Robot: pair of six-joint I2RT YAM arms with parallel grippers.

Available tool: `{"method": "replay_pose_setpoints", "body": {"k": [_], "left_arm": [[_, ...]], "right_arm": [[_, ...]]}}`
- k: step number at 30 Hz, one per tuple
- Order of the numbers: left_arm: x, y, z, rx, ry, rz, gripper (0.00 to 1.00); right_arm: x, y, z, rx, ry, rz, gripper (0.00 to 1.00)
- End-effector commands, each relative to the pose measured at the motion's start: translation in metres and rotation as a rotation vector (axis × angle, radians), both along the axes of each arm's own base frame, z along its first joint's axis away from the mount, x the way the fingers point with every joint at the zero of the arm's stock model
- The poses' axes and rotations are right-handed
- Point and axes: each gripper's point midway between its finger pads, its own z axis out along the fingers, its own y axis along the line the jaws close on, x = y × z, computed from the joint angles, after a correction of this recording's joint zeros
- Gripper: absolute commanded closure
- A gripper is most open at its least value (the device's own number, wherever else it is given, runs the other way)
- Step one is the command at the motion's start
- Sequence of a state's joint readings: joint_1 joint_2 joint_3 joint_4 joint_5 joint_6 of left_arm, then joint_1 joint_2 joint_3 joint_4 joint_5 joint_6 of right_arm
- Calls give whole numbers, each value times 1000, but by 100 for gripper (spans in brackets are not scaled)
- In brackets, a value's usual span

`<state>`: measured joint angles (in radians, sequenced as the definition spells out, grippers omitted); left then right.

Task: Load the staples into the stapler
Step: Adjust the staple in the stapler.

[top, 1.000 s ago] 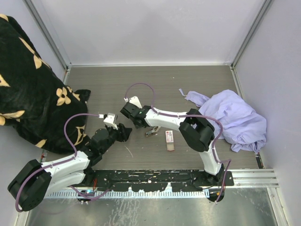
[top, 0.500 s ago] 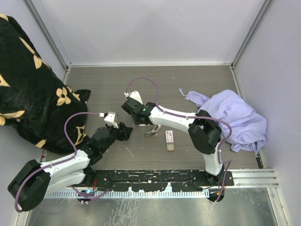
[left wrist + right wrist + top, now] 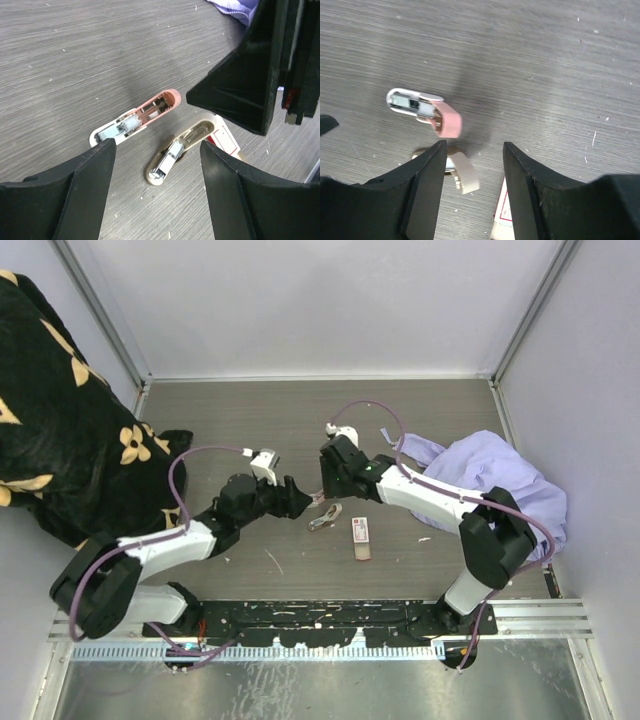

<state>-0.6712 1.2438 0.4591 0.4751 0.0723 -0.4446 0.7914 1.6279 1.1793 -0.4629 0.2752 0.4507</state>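
The stapler lies on the dark wood table as a pink part [image 3: 150,111] and a beige part [image 3: 176,150], both showing their metal channels. In the top view the stapler [image 3: 325,515] is at the table's middle. The staples box [image 3: 360,531], red and white with a tan tray sticking out, lies just right of it and shows in the left wrist view [image 3: 226,142] and the right wrist view [image 3: 503,215]. My left gripper [image 3: 298,502] [image 3: 157,146] is open, empty, just left of the stapler. My right gripper [image 3: 333,486] [image 3: 473,146] is open, empty, above its far side.
A black blanket with tan flowers [image 3: 60,440] is heaped at the left edge. A lilac cloth [image 3: 500,490] lies at the right. Grey walls close the table's back and sides. A metal rail [image 3: 330,615] runs along the near edge.
My left gripper has reached right, up to the stapler. My right arm has swung right, taking its gripper from the stapler's left to its far side. Stapler and box have not moved.
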Motion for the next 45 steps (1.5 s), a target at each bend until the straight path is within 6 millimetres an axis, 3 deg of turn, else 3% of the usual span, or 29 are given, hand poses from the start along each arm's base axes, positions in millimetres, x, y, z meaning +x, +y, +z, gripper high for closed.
{"method": "replay_pose_setpoints", "body": {"k": [1, 9, 18, 27, 39, 45], "left_arm": [[15, -22, 10, -92, 46, -104, 30], [51, -33, -7, -221, 153, -166, 33], [66, -31, -38, -128, 182, -131, 36], [52, -33, -63, -103, 277, -177, 37], [19, -40, -59, -128, 313, -241, 37], [13, -38, -52, -137, 303, -236, 37]], "right_arm": [[2, 10, 11, 176, -5, 7, 44], [6, -11, 15, 239, -39, -41, 41], [3, -15, 17, 278, -44, -39, 40], [6, -16, 24, 294, -61, -44, 40], [7, -18, 28, 299, -73, -47, 40], [8, -18, 30, 297, -79, -39, 40]]}}
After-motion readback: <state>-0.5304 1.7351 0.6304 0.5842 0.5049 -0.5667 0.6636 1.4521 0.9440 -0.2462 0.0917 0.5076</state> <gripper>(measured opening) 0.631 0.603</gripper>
